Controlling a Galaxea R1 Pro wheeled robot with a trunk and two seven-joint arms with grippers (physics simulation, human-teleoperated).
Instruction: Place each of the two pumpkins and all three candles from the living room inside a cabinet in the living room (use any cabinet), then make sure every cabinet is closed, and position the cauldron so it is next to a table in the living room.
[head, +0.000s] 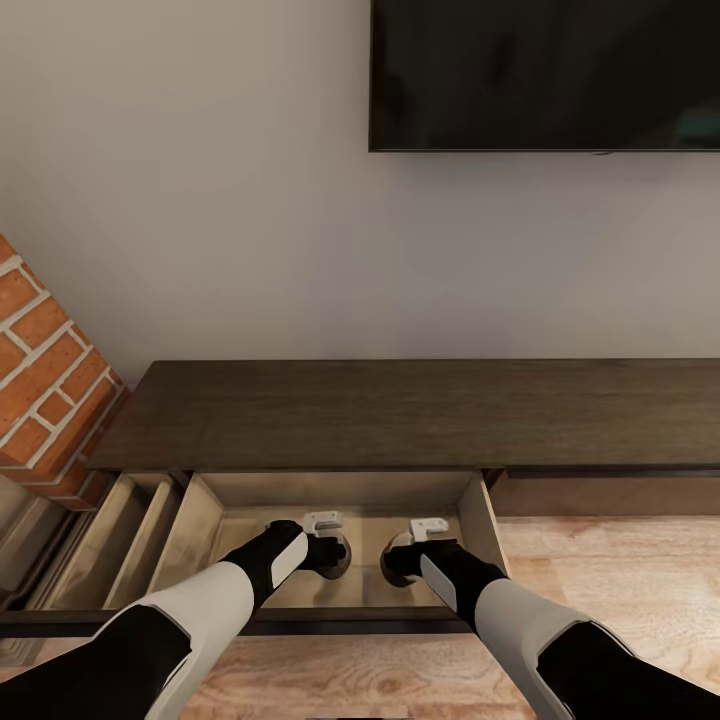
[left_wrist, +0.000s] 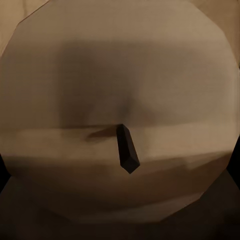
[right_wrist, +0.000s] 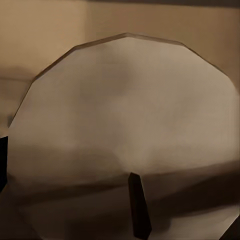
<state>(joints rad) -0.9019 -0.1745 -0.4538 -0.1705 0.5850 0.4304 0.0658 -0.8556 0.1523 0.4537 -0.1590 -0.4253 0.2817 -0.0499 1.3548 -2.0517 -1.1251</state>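
Two candles low in the open drawer, release step at hand

Reaching with both arms into the pulled-out drawer (head: 482, 520) of the long dark cabinet (head: 400, 410), under the wall television (head: 540, 70) and beside the brick pillar (head: 40, 370). Placing step, by the look of it: left gripper (head: 338, 552) and right gripper (head: 396, 560) down inside the pale drawer box, just beside each other, near its front rail.

Seen from the left wrist: first candle (left_wrist: 120, 75) very close, cream top face on, dark wick (left_wrist: 127, 150) tilted. Seen from the right wrist: second candle (right_wrist: 125, 110) equally close, its wick (right_wrist: 140, 212) at the near edge, drawer wall behind. Cannot tell how the jaws stand on either side; only dark slivers at the picture edges, so no saying whether clamped on the wax or parted. Cannot tell either whether each candle rests on the drawer floor or hangs just above it.

Next move, as a judgement: settle both on the floor, part the jaws if clamped, lift straight up clear of the front rail, then push the drawer shut. Also open: a neighbouring drawer (head: 120, 540) on the left, to be closed later. Pumpkins, third candle and cauldron to be handled afterwards.
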